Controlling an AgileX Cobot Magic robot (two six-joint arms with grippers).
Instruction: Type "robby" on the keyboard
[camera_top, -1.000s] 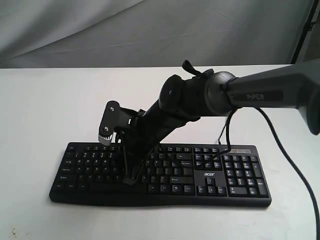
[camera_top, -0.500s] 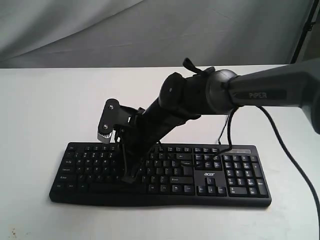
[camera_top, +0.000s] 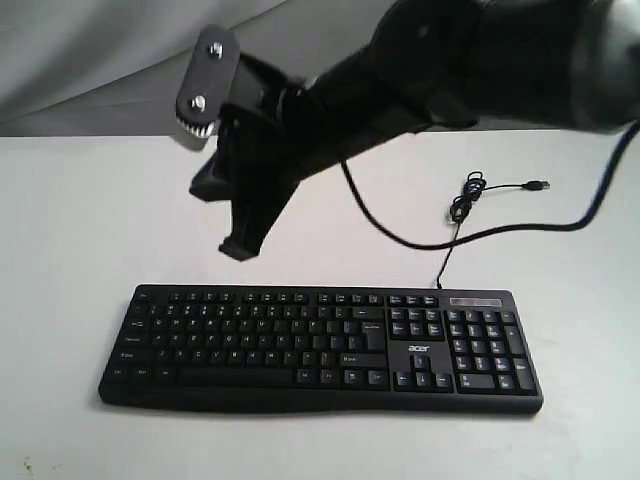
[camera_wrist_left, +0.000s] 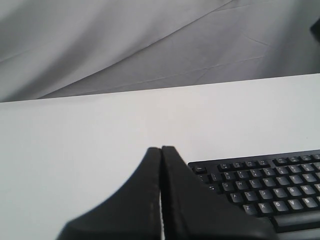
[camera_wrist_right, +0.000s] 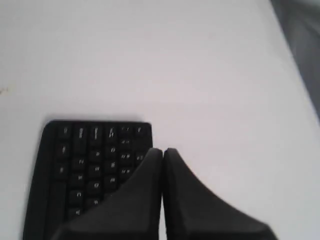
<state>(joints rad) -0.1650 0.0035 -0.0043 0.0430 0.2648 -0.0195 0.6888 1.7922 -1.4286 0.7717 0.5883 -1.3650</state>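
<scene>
The black keyboard (camera_top: 320, 345) lies flat on the white table (camera_top: 80, 220), its acer logo facing the front edge. My right gripper (camera_top: 238, 250) reaches across from the right and hangs in the air above the keyboard's left half, touching no keys. Its fingers are pressed together with nothing between them. The right wrist view shows this gripper (camera_wrist_right: 162, 150) shut over one end of the keyboard (camera_wrist_right: 90, 160). In the left wrist view my left gripper (camera_wrist_left: 161, 148) is shut and empty, beside the corner of the keyboard (camera_wrist_left: 260, 185). The left arm does not show in the exterior view.
The keyboard's thin black USB cable (camera_top: 470, 190) runs back across the table to a loose plug at the right rear. Another dark cable hangs from the right arm above it. A grey cloth backdrop (camera_top: 120, 60) stands behind the table.
The right arm has lifted off the keys at the keyboard's middle left and risen high, straight up. The gripper stays shut. The keyboard has not moved.
</scene>
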